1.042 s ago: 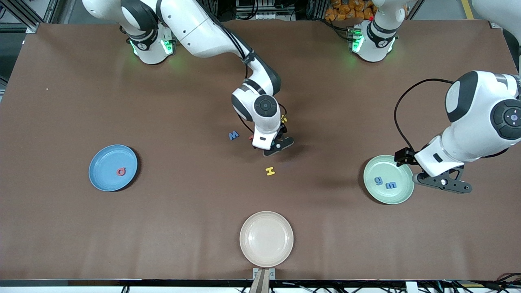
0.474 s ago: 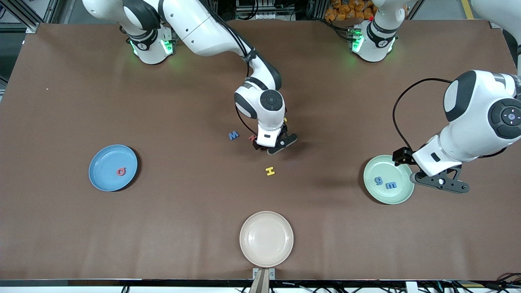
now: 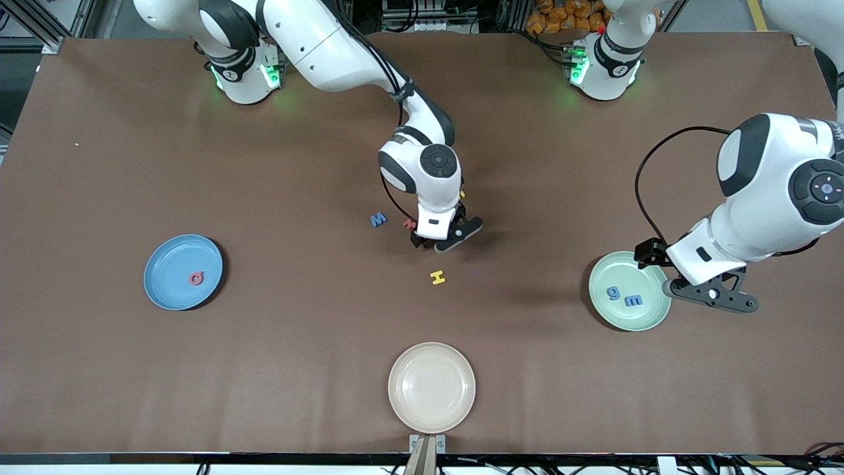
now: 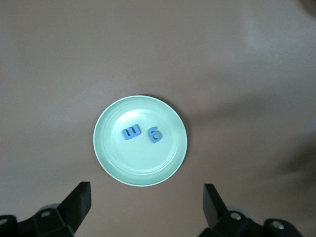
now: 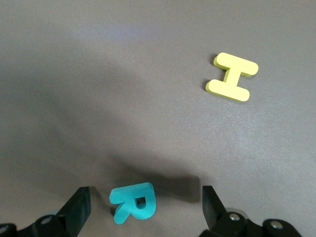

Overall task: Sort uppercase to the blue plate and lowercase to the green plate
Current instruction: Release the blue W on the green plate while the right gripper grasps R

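My right hand (image 3: 428, 243) has stayed low over the green R (image 5: 133, 202) since a second ago, fingers apart, nothing gripped. The left hand (image 3: 686, 280), barely shifted, hangs open at the green plate (image 3: 649, 316)'s three o'clock edge.

Near to far, I count one cream plate (image 3: 432, 387); blue g (image 3: 614, 293) and blue m (image 3: 633, 301) on green; one red Q (image 3: 196, 278) on the blue plate (image 3: 165, 277); yellow H (image 3: 438, 278), blue M (image 3: 378, 220) on the counter (image 3: 132, 369).

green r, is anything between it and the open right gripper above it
Nothing visible. In the right wrist view the green R lies flat on bare table between the right gripper's open fingers. The yellow H lies apart from it, nearer the front camera.
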### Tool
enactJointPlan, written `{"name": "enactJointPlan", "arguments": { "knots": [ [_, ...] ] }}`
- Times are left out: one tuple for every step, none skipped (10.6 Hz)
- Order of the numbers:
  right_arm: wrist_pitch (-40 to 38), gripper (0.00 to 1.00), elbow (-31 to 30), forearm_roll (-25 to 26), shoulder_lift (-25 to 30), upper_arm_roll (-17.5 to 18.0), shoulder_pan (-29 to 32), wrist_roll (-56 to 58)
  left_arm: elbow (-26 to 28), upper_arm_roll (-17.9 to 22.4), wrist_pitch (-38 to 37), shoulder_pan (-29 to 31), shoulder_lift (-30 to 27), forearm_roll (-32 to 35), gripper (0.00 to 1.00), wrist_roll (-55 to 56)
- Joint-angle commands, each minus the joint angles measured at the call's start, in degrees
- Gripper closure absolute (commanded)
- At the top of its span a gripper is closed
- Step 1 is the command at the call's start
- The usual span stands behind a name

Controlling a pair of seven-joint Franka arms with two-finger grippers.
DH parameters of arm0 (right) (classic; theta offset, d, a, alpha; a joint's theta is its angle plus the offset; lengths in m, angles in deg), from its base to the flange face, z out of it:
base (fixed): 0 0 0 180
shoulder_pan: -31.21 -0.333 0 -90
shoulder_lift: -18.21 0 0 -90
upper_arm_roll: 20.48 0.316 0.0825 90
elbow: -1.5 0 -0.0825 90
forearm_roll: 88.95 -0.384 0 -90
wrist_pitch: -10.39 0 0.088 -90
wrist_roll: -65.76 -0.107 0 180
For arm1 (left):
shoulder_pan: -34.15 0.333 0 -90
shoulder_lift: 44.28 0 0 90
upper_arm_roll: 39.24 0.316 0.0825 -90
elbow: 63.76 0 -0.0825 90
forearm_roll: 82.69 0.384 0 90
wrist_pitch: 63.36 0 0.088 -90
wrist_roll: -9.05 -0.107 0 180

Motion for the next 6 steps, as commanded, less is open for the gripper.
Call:
{"name": "enactJointPlan", "arguments": {
  "knots": [
    [-0.02, 0.00, 1.77, 0.29, -1.30, 0.02, 0.03, 0.43, -1.02, -0.57, -1.35, 0.13, 0.10, -1.16, 0.00, 0.18],
    [-0.02, 0.00, 1.77, -0.15, -1.30, 0.02, 0.12, 0.17, -1.02, -0.57, -1.35, 0.13, 0.10, -1.16, 0.00, 0.18],
    [-0.11, 0.00, 1.77, -0.24, -1.21, 0.02, 0.12, -0.01, -1.02, -0.57, -1.35, 0.13, 0.10, -1.16, 0.00, 0.18],
    [-0.55, 0.00, 1.77, -0.50, -1.12, 0.10, 0.03, -0.01, -1.02, -0.57, -1.35, 0.13, 0.10, -1.16, 0.00, 0.09],
    [-0.64, 0.00, 1.77, -1.03, -1.12, 0.19, -0.06, -0.10, -0.93, -0.65, -1.35, 0.13, 0.10, -1.24, 0.00, 0.09],
    [-0.81, 0.00, 1.68, -1.38, -0.95, 0.19, -0.23, -0.10, -1.02, -0.74, -1.35, 0.04, 0.10, -1.25, 0.00, 0.09]
  ]
}}
